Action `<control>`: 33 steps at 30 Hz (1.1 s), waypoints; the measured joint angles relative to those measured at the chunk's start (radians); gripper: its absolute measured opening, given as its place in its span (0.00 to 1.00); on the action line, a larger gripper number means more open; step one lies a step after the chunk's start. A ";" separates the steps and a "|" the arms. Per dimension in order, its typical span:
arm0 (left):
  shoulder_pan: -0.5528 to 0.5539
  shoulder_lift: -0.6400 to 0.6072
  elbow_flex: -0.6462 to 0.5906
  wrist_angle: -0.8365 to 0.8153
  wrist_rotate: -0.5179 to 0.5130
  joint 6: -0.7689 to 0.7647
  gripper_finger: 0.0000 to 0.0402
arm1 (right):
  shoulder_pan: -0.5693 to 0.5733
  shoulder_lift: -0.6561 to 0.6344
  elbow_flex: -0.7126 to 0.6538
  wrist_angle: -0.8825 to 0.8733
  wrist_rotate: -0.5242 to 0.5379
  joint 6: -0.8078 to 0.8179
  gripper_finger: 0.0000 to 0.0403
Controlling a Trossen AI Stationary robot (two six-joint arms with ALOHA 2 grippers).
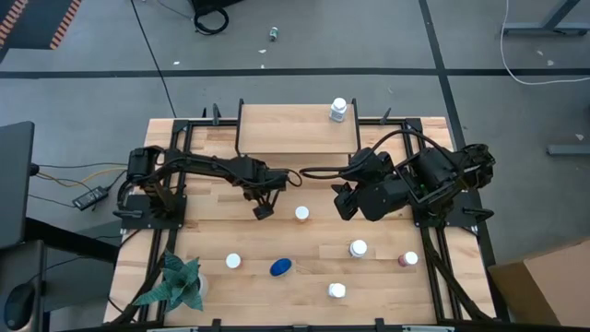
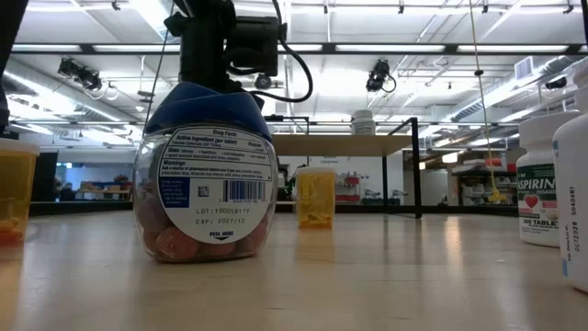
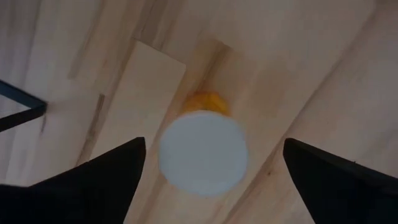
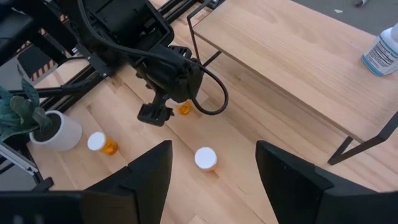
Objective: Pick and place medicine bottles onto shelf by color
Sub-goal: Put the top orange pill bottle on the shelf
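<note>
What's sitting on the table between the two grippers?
A white-capped orange bottle stands between the left gripper and right gripper, clearest in the high view.

Grey floor (image 1: pixel 350 51) around the table, crossed by dark lines, with a black cable (image 1: pixel 152 55) trailing at upper left. Orange-and-black hazard striping (image 1: pixel 60 23) in the top left corner; cardboard box (image 1: pixel 539 295) at lower right. Across the low view, a white ceiling with long strip lights (image 2: pixel 367 46) and exposed beams, shelving (image 2: pixel 478 179) far off at right.
</note>
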 joint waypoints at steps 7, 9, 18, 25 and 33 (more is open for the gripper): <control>0.000 0.000 0.000 0.010 -0.004 0.031 0.86 | 0.000 0.000 0.000 0.000 0.000 0.001 0.59; 0.000 0.000 0.000 0.008 -0.004 0.051 0.84 | 0.000 0.000 0.000 0.000 0.000 0.001 0.59; 0.002 0.000 0.000 0.003 -0.006 0.052 0.75 | 0.000 0.000 0.000 0.000 0.000 0.003 0.59; 0.002 0.000 0.000 0.000 -0.006 0.054 0.65 | 0.000 0.000 0.000 0.000 0.000 0.006 0.59; 0.002 -0.001 0.000 -0.024 -0.002 0.054 0.53 | 0.000 0.000 0.000 0.000 -0.001 0.011 0.59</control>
